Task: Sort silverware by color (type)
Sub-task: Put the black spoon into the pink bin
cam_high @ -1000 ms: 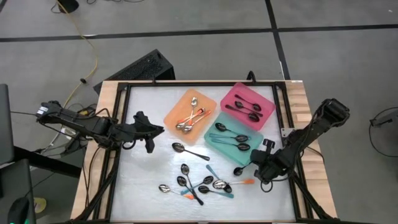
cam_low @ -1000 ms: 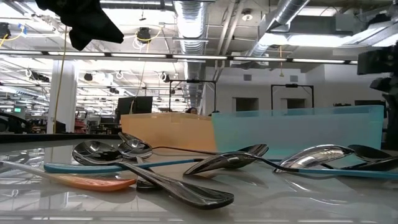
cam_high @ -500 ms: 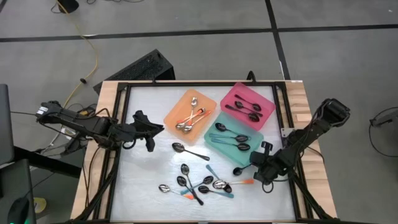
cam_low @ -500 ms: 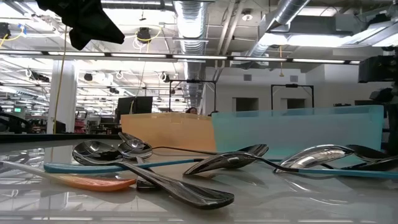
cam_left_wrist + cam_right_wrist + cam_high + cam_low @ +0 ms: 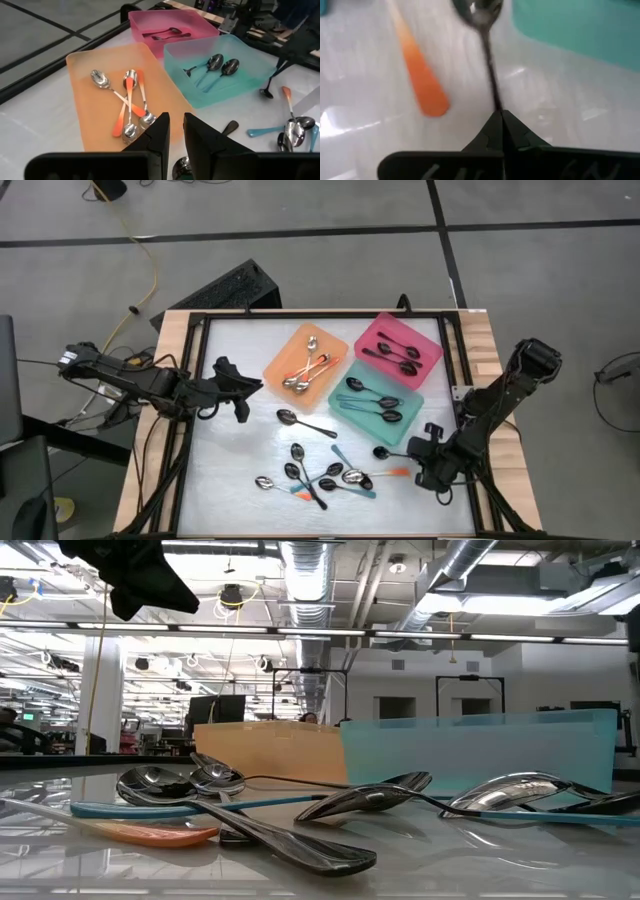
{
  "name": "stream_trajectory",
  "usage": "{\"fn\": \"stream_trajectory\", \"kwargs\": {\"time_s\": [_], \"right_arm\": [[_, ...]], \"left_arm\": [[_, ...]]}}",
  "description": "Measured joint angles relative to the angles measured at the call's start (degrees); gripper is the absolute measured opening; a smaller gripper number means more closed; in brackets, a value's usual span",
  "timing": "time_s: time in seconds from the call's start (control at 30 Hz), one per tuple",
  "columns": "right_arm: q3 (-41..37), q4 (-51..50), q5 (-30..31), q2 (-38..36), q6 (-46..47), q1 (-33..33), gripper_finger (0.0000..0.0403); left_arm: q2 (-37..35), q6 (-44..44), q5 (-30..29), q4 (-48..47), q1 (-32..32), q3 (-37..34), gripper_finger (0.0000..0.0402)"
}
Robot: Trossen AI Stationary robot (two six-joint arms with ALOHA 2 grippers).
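Right gripper (image 5: 432, 463), fingers pinching the handle end of a black spoon (image 5: 392, 453), is drawing back toward the near right corner of the counter (image 5: 240, 470), having shifted there over the last second; the spoon's bowl is lying just beside the teal tray (image 5: 345, 407), suggesting a pickup under way. Left gripper (image 5: 241, 390) is waiting beside the orange tray (image 5: 280, 360), fingers slightly apart, empty. Unsorted spoons (image 5: 320, 477) are lying clustered on the counter's near middle

Bright overhead light; table (image 5: 240, 470) glare; right wrist view motion-blurred.
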Motion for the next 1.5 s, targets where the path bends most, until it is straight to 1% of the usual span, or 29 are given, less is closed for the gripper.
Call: {"fn": "stream_trajectory", "kwargs": {"time_s": [0.17, 0.3, 0.47, 0.7, 0.8, 0.9, 1.0, 1.2, 1.33, 1.5], "right_arm": [[1.5, -0.2, 0.6, 0.0, 0.3, 0.0, 0.0010], [3.3, -0.2, 0.7, 0.0, -2.6, -0.5, 0.0037], [4.2, 0.2, 1.3, 0.0, -5.1, -1.6, 0.0094], [4.2, 0.1, 0.9, 0.0, -12.3, -6.0, 0.0207], [4.2, 0.2, 0.6, 0.0, -16.4, -7.8, 0.0233], [4.2, 0.2, -1.3, 0.0, -19.6, -8.9, 0.0238], [4.1, 0.3, -3.6, 0.0, -20.9, -8.8, 0.0233], [1.4, 1.0, -4.7, 0.0, -21.1, -8.6, 0.0220], [-1.5, 4.9, -6.7, 0.1, -21.1, -8.6, 0.0219], [-1.9, 5.3, -7.0, 0.1, -21.1, -8.7, 0.0219]], "left_arm": [[0.0, -0.3, -1.1, -0.1, 0.0, 0.0, 0.0041], [0.0, -0.2, -1.5, -0.1, 0.0, 0.0, 0.0041], [0.0, -0.2, -2.5, -0.1, 0.0, 0.0, 0.0041], [0.0, -0.2, -2.7, -0.1, 0.0, 0.0, 0.0041], [0.0, -0.2, -2.6, -0.1, 0.0, 0.0, 0.0041], [0.0, -0.2, -2.6, -0.1, 0.0, 0.0, 0.0041], [0.0, -0.2, -2.6, -0.1, 0.0, 0.0, 0.0041], [0.0, 0.2, -2.5, -0.1, 0.0, 0.0, 0.0041], [0.0, 0.0, -2.5, -0.1, 0.0, 0.0, 0.0041], [0.0, 1.9, -3.5, -0.7, 0.0, 0.0, 0.0041]]}}
